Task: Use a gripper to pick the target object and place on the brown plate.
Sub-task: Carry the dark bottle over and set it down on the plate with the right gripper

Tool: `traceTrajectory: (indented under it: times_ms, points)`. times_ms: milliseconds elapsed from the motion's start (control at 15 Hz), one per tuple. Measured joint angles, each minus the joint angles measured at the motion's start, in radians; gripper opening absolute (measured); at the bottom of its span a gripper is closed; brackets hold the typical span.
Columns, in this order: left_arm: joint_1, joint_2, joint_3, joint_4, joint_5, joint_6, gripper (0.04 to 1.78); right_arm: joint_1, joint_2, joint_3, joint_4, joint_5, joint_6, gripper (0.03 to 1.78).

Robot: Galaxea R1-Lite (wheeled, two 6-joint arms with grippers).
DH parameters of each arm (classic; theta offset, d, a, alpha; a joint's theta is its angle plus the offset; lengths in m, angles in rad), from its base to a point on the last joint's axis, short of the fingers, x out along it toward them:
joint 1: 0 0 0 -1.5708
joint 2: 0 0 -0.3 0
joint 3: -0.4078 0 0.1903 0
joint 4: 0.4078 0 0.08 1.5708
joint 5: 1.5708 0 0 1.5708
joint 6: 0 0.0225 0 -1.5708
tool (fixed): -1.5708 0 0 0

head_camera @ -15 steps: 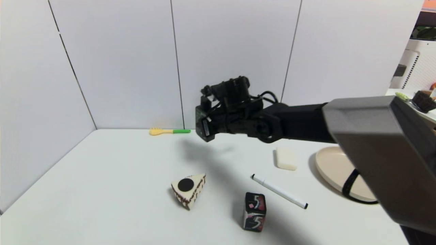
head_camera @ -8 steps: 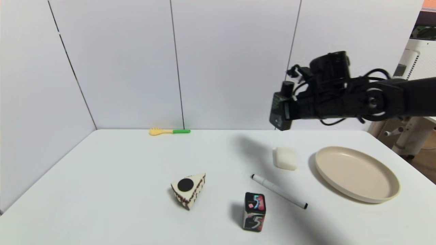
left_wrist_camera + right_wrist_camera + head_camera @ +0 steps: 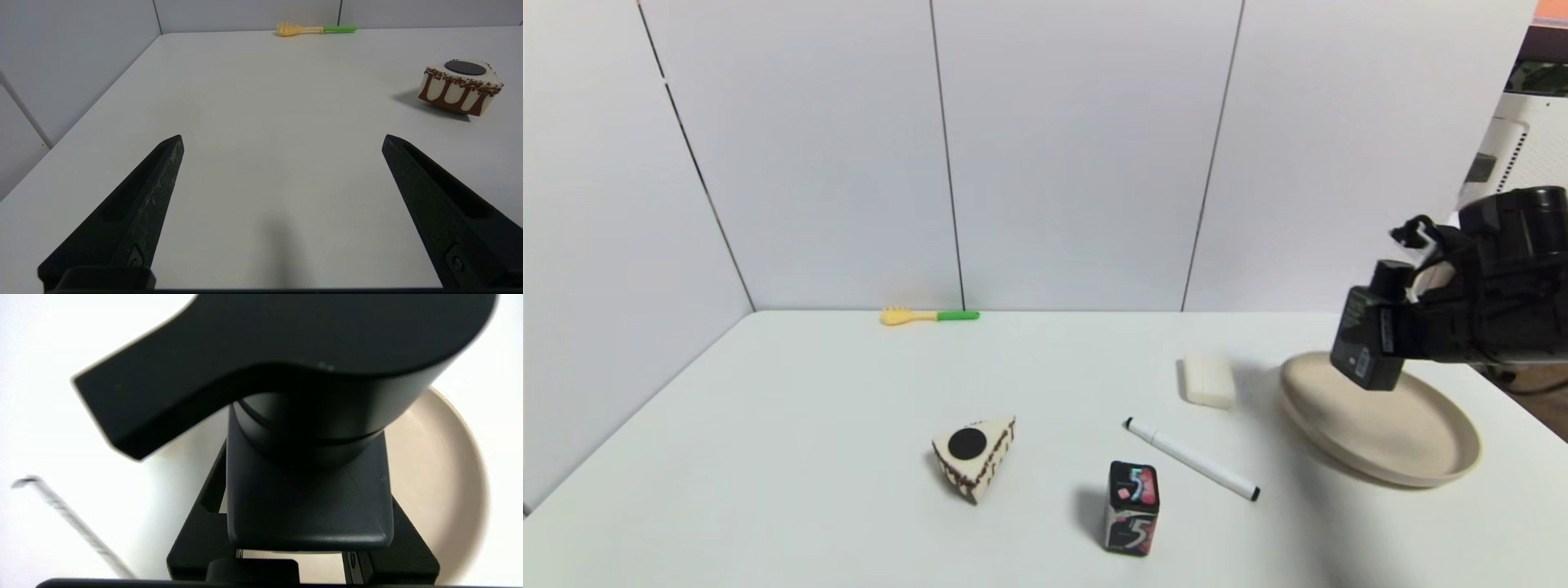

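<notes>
My right gripper (image 3: 1409,331) is shut on the small black bottle (image 3: 1368,347) with a printed label and round cap. It holds the bottle in the air over the left part of the beige-tan plate (image 3: 1429,457). In the right wrist view the bottle (image 3: 306,498) fills the middle between the black fingers (image 3: 196,535), with the plate (image 3: 445,477) beneath it. My left gripper (image 3: 282,141) is open and empty, low over bare table; it does not show in the head view.
A cream soap-like bar (image 3: 1209,380) lies just left of the plate. A white marker (image 3: 1192,459), a black box marked "5" (image 3: 1133,508) and a cake slice (image 3: 974,456) lie nearer the front. A yellow-green fork (image 3: 929,315) lies by the back wall.
My right arm has swung from the table's middle to the right with the bottle in its grip and has come lower, now over the plate.
</notes>
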Motion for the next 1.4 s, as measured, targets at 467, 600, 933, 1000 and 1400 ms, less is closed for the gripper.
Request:
traceTrajectory:
  times_ms: [467, 600, 933, 1000, 1400]
  points:
    - [0.0, 0.0, 0.0, 0.0, 0.0, 0.0, 1.75, -0.067, 0.053, 0.104, -0.131, 0.0, 0.0, 0.62]
    - [0.0, 0.0, 0.0, 0.0, 0.0, 0.0, 1.75, -0.069, 0.101, 0.124, -0.216, -0.001, 0.0, 0.62]
    - [0.0, 0.0, 0.0, 0.0, 0.0, 0.0, 1.75, -0.077, 0.18, 0.134, -0.292, -0.003, 0.0, 1.06]
    - [0.0, 0.0, 0.0, 0.0, 0.0, 0.0, 1.75, -0.078, 0.183, 0.135, -0.29, -0.003, 0.0, 1.14]
    - [0.0, 0.0, 0.0, 0.0, 0.0, 0.0, 1.75, -0.067, 0.028, 0.204, -0.251, 0.005, -0.023, 1.45]
